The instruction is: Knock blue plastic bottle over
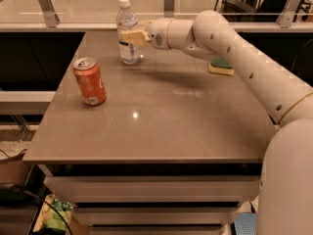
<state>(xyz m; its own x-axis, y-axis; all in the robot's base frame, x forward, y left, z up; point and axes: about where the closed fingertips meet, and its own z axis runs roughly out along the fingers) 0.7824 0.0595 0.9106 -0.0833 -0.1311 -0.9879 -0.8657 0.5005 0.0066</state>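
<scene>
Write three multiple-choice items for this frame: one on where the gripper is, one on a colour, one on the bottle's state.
1. Where is the gripper?
A. right by the bottle, near the far edge of the table
B. above the can
C. below the table

2. What colour is the can?
A. green
B. orange
C. white

3. How is the bottle?
A. lying on its side
B. lifted in the air
C. standing upright on the table

Answers:
1 A: the gripper sits at the level of the bottle's label, far from the can.
2 B: the can's body is orange-red with a silver top.
3 C: the bottle's white cap points up and its base rests on the table.
</scene>
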